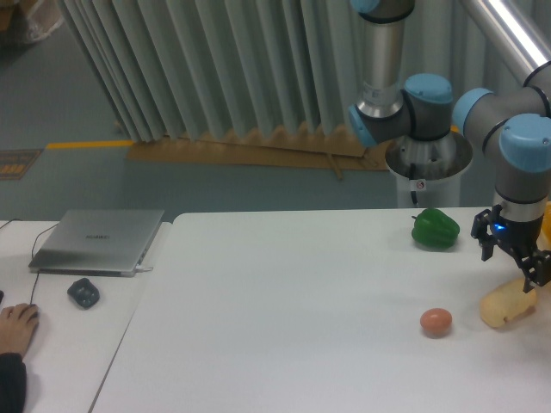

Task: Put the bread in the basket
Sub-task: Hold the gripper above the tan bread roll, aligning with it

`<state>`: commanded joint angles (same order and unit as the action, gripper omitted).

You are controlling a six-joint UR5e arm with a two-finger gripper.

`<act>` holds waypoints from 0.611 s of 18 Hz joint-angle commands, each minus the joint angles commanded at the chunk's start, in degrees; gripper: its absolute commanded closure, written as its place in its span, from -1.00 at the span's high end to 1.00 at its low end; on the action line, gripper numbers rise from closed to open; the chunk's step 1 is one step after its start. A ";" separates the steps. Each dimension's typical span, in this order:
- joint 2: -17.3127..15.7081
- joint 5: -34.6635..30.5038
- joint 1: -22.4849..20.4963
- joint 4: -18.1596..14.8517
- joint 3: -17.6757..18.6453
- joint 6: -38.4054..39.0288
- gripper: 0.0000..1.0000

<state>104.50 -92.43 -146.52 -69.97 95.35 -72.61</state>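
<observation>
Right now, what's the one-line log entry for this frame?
gripper: above bread, open | basket: right edge, no bread | egg, pepper: untouched

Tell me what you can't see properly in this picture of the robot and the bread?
- The basket: only a yellow sliver shows at the right edge of the camera view, behind the arm.
- The gripper: dark and small over the bread; its fingers are not gripping the bread.
- The bread: its right end is partly covered by the gripper.
- The person's hand: cut off by the left edge.
</observation>
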 joint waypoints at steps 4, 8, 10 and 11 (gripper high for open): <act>-0.18 -0.21 -0.34 -0.17 0.01 0.01 1.00; -0.18 -0.21 -0.34 -0.17 0.01 0.01 1.00; -0.18 -0.21 -0.43 -0.17 -0.07 0.01 1.00; -0.18 -0.21 -0.43 -0.17 -0.08 0.10 1.00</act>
<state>104.33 -92.64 -146.95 -70.14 95.27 -72.51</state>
